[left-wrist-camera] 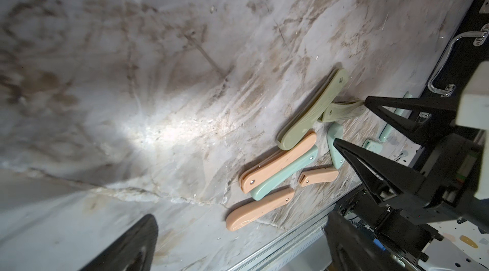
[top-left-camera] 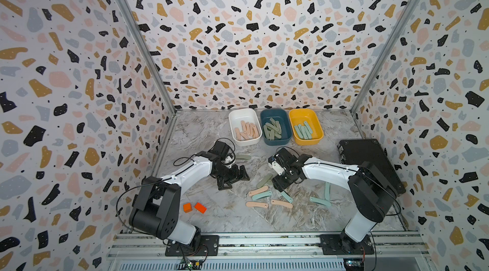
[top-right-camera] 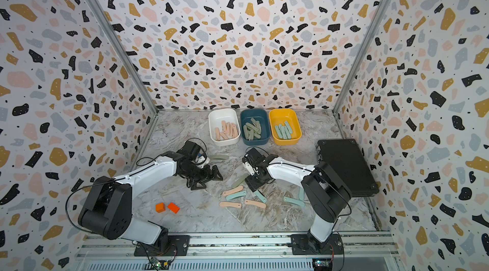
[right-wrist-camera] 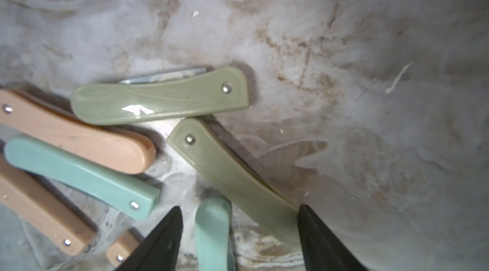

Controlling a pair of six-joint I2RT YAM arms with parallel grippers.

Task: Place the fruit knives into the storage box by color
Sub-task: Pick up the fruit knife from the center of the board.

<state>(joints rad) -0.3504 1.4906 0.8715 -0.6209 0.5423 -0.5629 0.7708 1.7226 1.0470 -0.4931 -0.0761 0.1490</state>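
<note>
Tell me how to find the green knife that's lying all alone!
Find the white box at the back of the table. Just in front of it, beside the left arm, lies one green knife. It lies alone; the other loose knives crowd near the right arm.

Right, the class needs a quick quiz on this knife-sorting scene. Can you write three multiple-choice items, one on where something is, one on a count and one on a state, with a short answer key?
1. Which bin holds the peach-pink knives?
A) the yellow bin
B) the white bin
C) the dark blue bin

2. How many small orange blocks are there?
A) two
B) three
C) five

3. The left gripper is:
A) shut on a knife
B) shut on a block
C) open and empty

Answers:
1 B: in both top views, only pink knives lie in the white bin.
2 A: a single pair lies side by side, apart from the knives.
3 C: its jaws stand wide apart and hold nothing.
</note>
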